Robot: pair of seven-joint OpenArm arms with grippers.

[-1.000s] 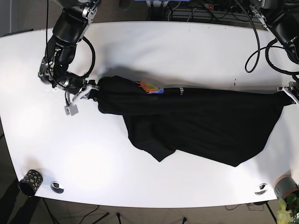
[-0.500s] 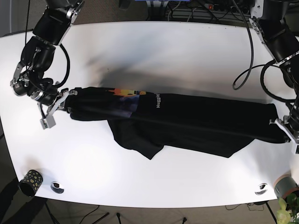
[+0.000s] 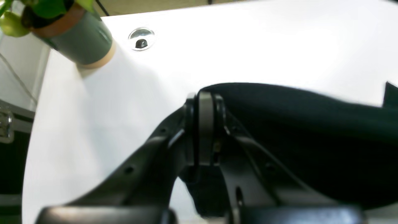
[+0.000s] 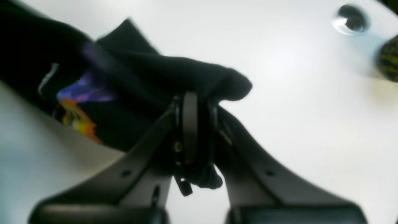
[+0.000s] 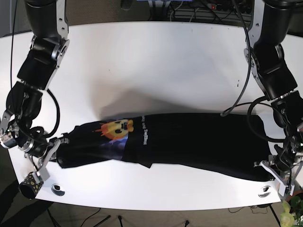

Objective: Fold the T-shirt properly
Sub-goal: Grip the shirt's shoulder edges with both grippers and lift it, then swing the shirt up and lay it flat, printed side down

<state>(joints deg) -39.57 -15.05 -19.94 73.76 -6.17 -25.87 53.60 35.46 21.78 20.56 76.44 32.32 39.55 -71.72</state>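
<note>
The black T-shirt [image 5: 189, 142] with an orange and purple print [image 5: 116, 127] is held stretched in the air over the front of the white table [image 5: 156, 61]. My right gripper [image 5: 60, 156], on the base view's left, is shut on the T-shirt's left end [image 4: 199, 77]. The jaws press together on a fold of black cloth in the right wrist view. My left gripper [image 5: 271, 171], on the base view's right, is shut on the T-shirt's right end [image 3: 279, 105] near the table's front edge.
A black and yellow patterned cup [image 5: 29, 183] stands at the front left corner beside a metal grommet [image 5: 57, 189]. Another grommet [image 5: 263, 191] and a grey plant pot [image 5: 288, 189] sit at the front right, close to my left gripper.
Both grippers have pulled the T-shirt toward the table's front edge. The cloth is now held higher above the table, with the print spread out and facing up.
</note>
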